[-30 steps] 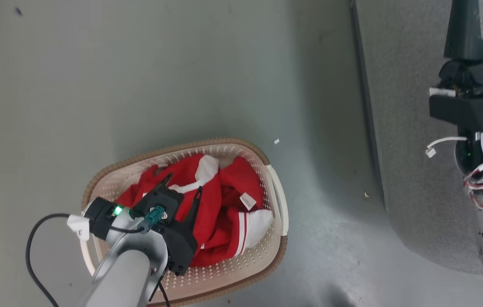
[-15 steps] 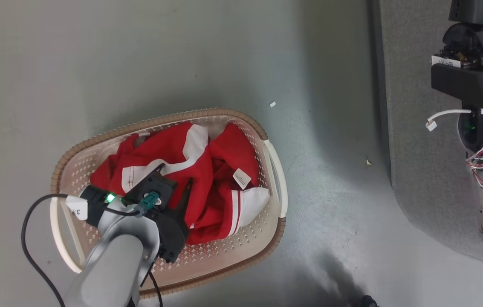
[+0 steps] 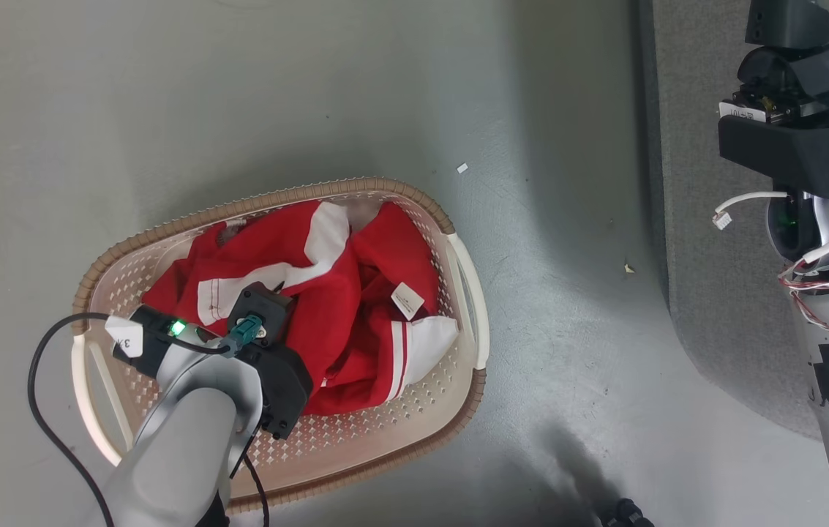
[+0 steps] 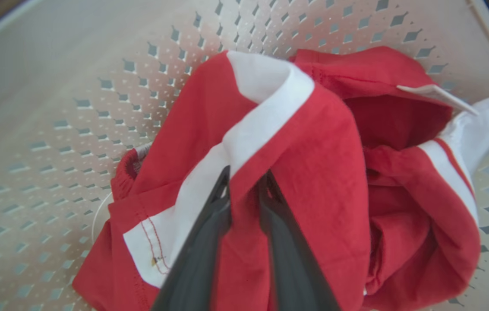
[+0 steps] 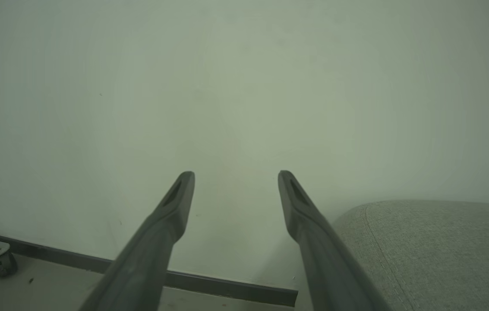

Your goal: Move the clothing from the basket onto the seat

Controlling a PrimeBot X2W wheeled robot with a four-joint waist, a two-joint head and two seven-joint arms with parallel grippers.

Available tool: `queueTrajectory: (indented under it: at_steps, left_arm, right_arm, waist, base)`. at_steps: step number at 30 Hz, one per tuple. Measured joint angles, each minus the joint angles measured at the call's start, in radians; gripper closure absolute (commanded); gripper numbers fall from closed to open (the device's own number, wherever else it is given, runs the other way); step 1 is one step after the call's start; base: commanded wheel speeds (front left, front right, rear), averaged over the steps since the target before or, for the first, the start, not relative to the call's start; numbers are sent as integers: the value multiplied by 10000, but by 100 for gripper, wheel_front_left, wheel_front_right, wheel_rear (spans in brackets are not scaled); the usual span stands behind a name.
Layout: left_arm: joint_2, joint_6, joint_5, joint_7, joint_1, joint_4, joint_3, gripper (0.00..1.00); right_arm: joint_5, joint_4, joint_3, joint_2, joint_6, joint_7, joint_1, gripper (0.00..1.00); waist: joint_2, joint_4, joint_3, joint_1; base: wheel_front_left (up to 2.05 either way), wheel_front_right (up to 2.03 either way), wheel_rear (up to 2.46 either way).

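The cream basket with a brown rim stands on the grey floor, and the red and white clothing lies crumpled inside it. My left gripper is down in the basket, shut on a raised fold of the clothing beside a white stripe. Its black body covers the near part of the pile. Along the right edge runs the grey seat. My right gripper hangs open and empty, pointing at a pale wall, with the seat at its lower right.
Small scraps lie on the floor between basket and seat. The left arm's black cable loops over the basket's near handle. A dark baseboard and a caster wheel sit at the foot of the wall.
The left gripper has sunk into the pile and its fingers have closed from wide open onto a fold of red cloth. The head camera has shifted. The right gripper stays open.
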Motion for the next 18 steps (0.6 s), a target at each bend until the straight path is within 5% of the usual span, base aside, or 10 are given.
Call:
queueTrajectory:
  at_steps: [18]
  left_arm:
    - [-205, -215, -311, -1461, -131, 180, -297, 100]
  right_arm:
    - [2, 924, -364, -334, 0, -222, 502, 0]
  waist:
    - [0, 102, -461, 0]
  base:
    - [0, 0, 0]
